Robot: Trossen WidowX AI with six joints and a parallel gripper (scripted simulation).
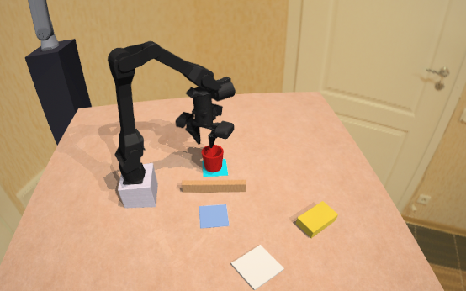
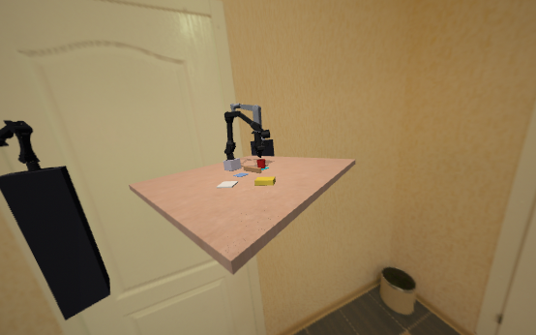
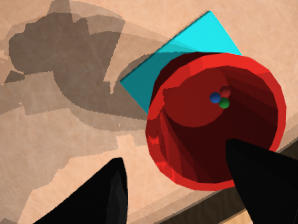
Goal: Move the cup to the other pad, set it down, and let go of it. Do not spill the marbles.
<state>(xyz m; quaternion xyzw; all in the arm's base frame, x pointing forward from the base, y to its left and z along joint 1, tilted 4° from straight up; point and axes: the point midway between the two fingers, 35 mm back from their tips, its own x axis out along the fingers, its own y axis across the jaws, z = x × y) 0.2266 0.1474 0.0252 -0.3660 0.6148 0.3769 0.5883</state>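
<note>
Cup [image 1: 213, 159] [image 2: 261, 164] [image 3: 216, 165] apparently upright on cyan pad [image 1: 221, 172] [image 2: 265, 168] [image 3: 200, 37], pinkish tabletop [image 1: 143, 248] [image 2: 203, 203] [image 3: 30, 150], yellowish walls [image 1: 244, 42] [image 2: 310, 97] around.

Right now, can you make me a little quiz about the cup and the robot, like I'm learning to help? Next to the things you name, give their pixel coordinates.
1. How many marbles can you see in the cup [image 1: 213, 161] [image 2: 261, 164] [image 3: 192, 172]?
2. True or false: the gripper [image 1: 205, 143] [image 2: 260, 156] [image 3: 176, 159] is squeezing the cup.
3. Fill in the blank: the yellow block [image 1: 317, 219] [image 2: 265, 181] is on the table [image 1: 101, 252] [image 2: 203, 208] [image 3: 30, 150], and the cup is on the ____ pad [image 1: 223, 171] [image 2: 265, 168] [image 3: 200, 37]. (cyan, blue or white)

Key: 1. three; 2. false, its fingers are apart; 3. cyan.
</note>
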